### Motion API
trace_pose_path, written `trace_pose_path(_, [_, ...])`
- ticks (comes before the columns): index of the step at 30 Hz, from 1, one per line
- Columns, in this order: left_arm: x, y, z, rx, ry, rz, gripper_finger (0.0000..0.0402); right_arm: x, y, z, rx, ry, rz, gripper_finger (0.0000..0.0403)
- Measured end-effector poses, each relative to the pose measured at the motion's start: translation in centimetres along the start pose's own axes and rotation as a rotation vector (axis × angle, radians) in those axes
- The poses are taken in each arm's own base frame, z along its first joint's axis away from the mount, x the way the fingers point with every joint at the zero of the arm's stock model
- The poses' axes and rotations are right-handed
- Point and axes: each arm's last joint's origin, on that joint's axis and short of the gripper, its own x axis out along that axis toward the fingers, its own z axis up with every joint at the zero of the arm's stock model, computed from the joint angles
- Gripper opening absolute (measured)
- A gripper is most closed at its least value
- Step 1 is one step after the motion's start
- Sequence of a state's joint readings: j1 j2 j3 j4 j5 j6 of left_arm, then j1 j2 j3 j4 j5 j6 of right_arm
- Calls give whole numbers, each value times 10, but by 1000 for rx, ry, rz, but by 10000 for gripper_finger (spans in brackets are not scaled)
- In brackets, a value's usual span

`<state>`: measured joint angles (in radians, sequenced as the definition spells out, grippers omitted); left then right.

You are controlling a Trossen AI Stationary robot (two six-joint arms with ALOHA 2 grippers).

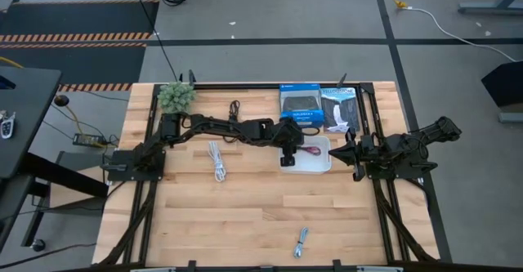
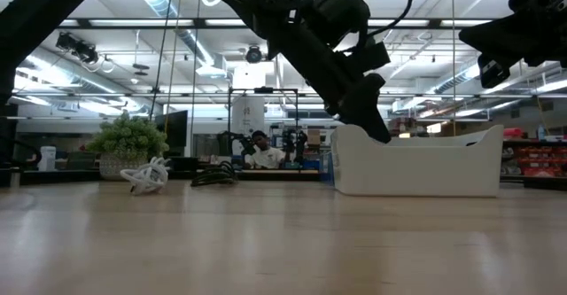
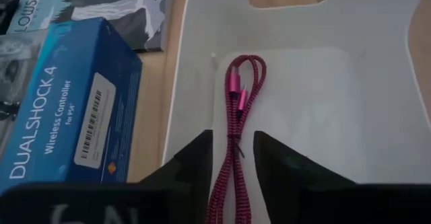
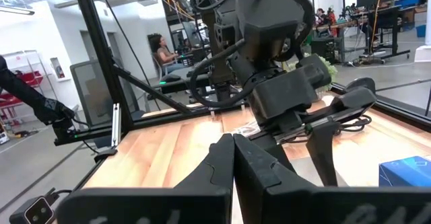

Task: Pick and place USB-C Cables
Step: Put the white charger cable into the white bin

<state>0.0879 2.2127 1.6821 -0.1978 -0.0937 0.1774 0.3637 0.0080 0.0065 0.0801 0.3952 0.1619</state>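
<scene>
The red cable (image 3: 236,109) lies folded on the floor of the white tray (image 1: 320,166). My left gripper (image 3: 232,165) is open over the tray's left end (image 1: 288,159), one finger on each side of the cable's near stretch; whether they touch it, I cannot tell. The white cable (image 1: 216,159) lies on the table left of the tray. The black cable (image 1: 234,109) lies near the far edge, and the grey-silver cable (image 1: 301,243) near the near edge. My right gripper (image 4: 233,150) is shut and waits right of the tray (image 1: 345,151).
A blue box (image 1: 300,104) and a black box (image 1: 339,109) stand just beyond the tray at the far edge. A fuzzy green clump (image 1: 176,96) sits at the far left corner. Bare wood lies between the white and grey-silver cables. People sit in the room behind.
</scene>
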Motion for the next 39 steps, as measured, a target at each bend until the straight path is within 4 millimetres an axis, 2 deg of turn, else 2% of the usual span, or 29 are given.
trace_pose_path(5, [-6, 1, 3, -9, 4, -1, 127, 0, 0, 0, 0, 0, 0, 14])
trace_pose_path(13, [-52, 20, 29, -101, -72, 9, 117, 0, 0, 0, 0, 0, 0, 14])
trace_pose_path(20, [-101, 41, 55, -127, -219, 42, 114, 0, 0, 0, 0, 0, 0, 14])
trace_pose_path(30, [-176, 63, 90, -153, -524, 111, 114, 0, 0, 0, 0, 0, 0, 14])
trace_pose_path(34, [-203, 71, 94, -155, -566, 117, 114, 0, 0, 0, 0, -1, 0, 14])
trace_pose_path(39, [-227, 78, 83, -143, -472, 48, 114, 0, 0, 0, 0, 0, 0, 14])
